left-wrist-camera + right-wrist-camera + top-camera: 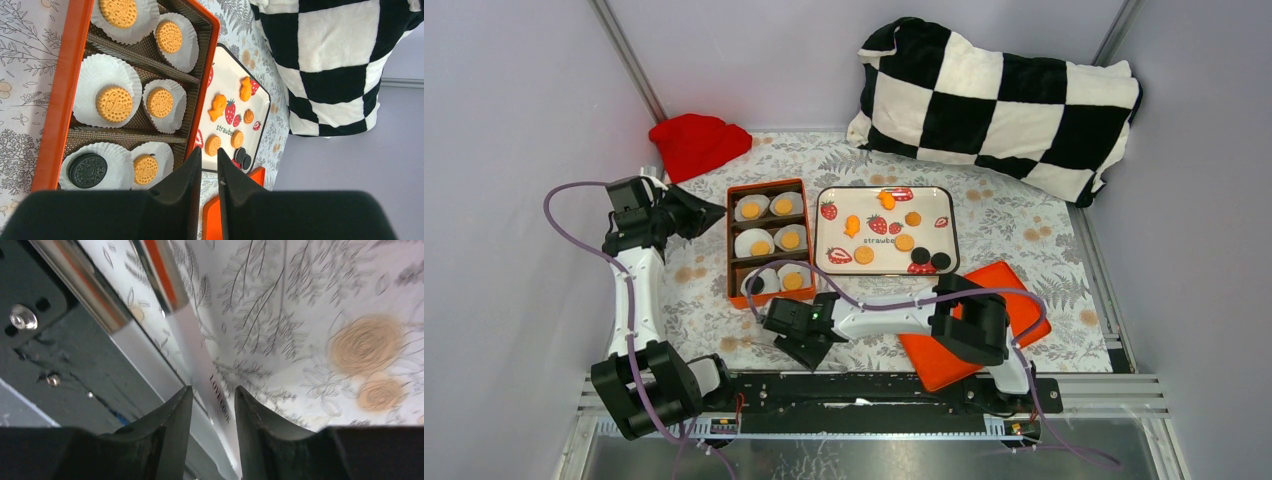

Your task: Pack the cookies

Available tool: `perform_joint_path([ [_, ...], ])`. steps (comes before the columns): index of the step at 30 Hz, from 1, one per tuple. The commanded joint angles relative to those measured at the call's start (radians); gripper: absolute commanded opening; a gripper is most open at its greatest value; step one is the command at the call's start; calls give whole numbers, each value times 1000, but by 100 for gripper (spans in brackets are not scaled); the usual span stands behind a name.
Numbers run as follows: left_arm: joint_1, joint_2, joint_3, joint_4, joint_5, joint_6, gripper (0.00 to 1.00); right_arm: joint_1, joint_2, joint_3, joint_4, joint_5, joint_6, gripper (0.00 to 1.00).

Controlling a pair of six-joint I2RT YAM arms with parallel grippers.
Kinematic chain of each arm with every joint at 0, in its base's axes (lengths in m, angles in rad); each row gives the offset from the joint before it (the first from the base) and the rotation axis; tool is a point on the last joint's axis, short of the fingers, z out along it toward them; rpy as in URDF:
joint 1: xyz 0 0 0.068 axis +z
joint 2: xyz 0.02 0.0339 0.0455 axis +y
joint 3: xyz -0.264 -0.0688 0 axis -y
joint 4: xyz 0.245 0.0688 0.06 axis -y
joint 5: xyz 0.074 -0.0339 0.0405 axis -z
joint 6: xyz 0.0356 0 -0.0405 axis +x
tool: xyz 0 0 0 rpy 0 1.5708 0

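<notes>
Top external: the left gripper [209, 157] is narrowly parted and empty. Five orange-yellow round cookies [783, 205] and one black cookie [756, 284] are held in six white paper liners [744, 238] inside an orange rectangular box [729, 245]. The right gripper [212, 390] is half parted and empty. Seven more are left on a white strawberry-printed tray [934, 240].

Black-and-white checkered cushion [999, 100] leaning against the back wall [754, 50], red cloth [697, 143] lying bunched at the far left corner, floral table cover [1014, 225] spreading under all of it, flat orange lid [1024, 305] lying at the near right.
</notes>
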Motion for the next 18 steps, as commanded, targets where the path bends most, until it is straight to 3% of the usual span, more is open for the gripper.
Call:
perform_joint_path([
  [1, -5, -3, -9, 19, 6, 24, 21, 1, 42, 28, 3, 92, -26, 42],
  [6, -6, 1, -6, 20, 12, 26, 21, 1, 37, 40, -24, 168, -22, 7],
  [8, -6, -1, -7, 19, 13, 27, 21, 1, 9, 34, -44, 212, -14, 0],
  [18, -9, -16, 6, 19, 19, 16, 21, 2, -343, -3, -249, 489, 121, 0],
])
